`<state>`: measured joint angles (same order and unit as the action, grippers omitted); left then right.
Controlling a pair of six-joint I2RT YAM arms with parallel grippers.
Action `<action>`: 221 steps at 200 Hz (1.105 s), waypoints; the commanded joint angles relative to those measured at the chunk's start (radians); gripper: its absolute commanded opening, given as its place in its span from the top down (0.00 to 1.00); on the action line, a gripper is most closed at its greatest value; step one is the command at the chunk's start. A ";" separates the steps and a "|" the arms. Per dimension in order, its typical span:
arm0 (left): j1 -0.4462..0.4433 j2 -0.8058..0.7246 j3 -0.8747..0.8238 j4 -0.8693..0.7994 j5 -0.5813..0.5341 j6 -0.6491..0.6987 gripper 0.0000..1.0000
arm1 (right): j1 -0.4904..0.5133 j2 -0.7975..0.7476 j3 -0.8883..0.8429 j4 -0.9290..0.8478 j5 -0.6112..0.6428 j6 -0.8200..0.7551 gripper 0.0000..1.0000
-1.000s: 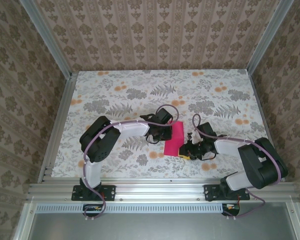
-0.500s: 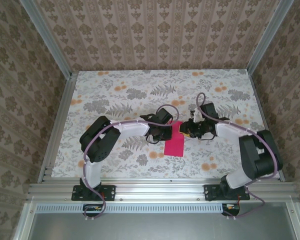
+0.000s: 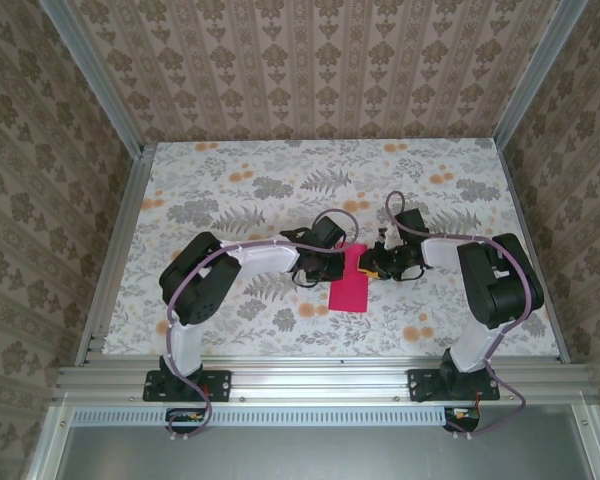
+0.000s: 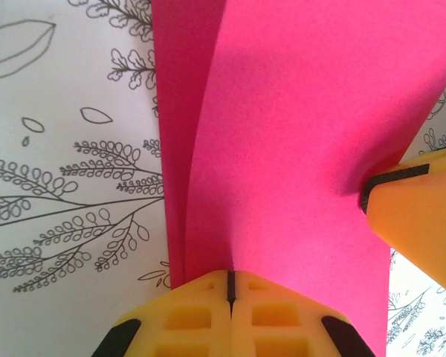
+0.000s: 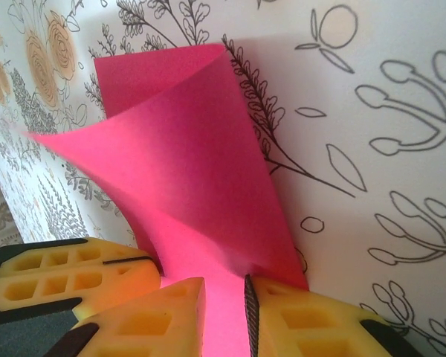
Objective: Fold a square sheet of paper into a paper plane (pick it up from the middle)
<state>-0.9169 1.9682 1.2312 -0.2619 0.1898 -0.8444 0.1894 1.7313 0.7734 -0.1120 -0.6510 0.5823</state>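
Observation:
The square sheet of paper (image 3: 350, 290) is magenta and lies mid-table, bent over itself in a loose curl (image 5: 186, 163) with two layers showing (image 4: 297, 134). My left gripper (image 3: 337, 262) is shut on its left side, the paper running out of the closed seam (image 4: 230, 277). My right gripper (image 3: 373, 268) sits at the sheet's right edge. Its jaws (image 5: 224, 301) stand a little apart with pink paper showing in the gap, and one finger (image 4: 416, 216) touches the sheet's side. A paper plane is out of view.
The table (image 3: 230, 190) has a floral cloth, with aluminium rails along its left (image 3: 115, 250) and front edges and patterned walls behind. The left gripper's yellow fingers (image 5: 67, 271) sit close beside the right jaws. Cables loop over both wrists.
The right gripper swung from the sheet's near-right corner up to its right edge beside the left gripper. The sheet stayed nearly in place. The left gripper stayed shut and in place.

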 commanded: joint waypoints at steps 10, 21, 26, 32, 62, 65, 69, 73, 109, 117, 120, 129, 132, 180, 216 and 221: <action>-0.008 0.020 0.003 -0.084 -0.020 0.024 1.00 | -0.007 -0.022 0.023 -0.049 0.019 -0.019 0.76; -0.007 0.021 0.005 -0.086 -0.020 0.025 1.00 | -0.008 -0.047 0.045 -0.046 0.002 -0.010 0.76; -0.007 0.020 0.005 -0.085 -0.022 0.025 1.00 | -0.010 -0.051 0.056 -0.042 -0.008 -0.008 0.76; -0.008 0.021 0.006 -0.086 -0.020 0.025 1.00 | -0.011 -0.049 0.068 -0.038 -0.020 -0.006 0.76; -0.008 0.023 0.008 -0.085 -0.020 0.024 1.00 | -0.021 0.031 0.106 -0.008 -0.037 -0.001 0.76; -0.008 0.023 0.008 -0.087 -0.020 0.025 1.00 | -0.022 0.041 0.105 -0.003 -0.040 0.001 0.76; -0.008 0.022 0.008 -0.087 -0.021 0.025 1.00 | -0.022 0.052 0.105 0.006 -0.041 0.004 0.76; -0.008 0.021 0.007 -0.088 -0.021 0.027 1.00 | -0.024 0.063 0.102 0.013 -0.040 0.005 0.76; -0.008 0.015 0.000 -0.092 -0.027 0.027 1.00 | -0.030 0.111 0.087 0.026 -0.002 0.009 0.76; -0.008 0.014 -0.002 -0.090 -0.028 0.028 1.00 | -0.031 0.110 0.092 0.015 0.003 0.005 0.76; -0.008 0.014 -0.002 -0.091 -0.029 0.027 1.00 | -0.031 0.107 0.095 0.009 0.003 0.003 0.76; -0.007 0.015 -0.002 -0.092 -0.027 0.027 1.00 | -0.031 0.095 0.104 -0.007 0.004 -0.003 0.76; -0.007 0.014 -0.002 -0.092 -0.027 0.027 1.00 | -0.031 0.088 0.111 -0.014 0.005 -0.005 0.76; -0.008 0.020 0.004 -0.091 -0.024 0.028 1.00 | -0.037 0.058 0.201 -0.076 0.016 -0.020 0.76; -0.009 0.017 0.004 -0.093 -0.025 0.028 1.00 | -0.041 0.137 0.225 -0.084 0.046 -0.028 0.76; -0.009 0.016 0.004 -0.095 -0.026 0.029 1.00 | -0.041 0.148 0.226 -0.086 0.055 -0.029 0.76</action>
<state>-0.9169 1.9682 1.2331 -0.2703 0.1871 -0.8368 0.1547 1.8229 0.9813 -0.1501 -0.6384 0.5743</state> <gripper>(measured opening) 0.051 0.243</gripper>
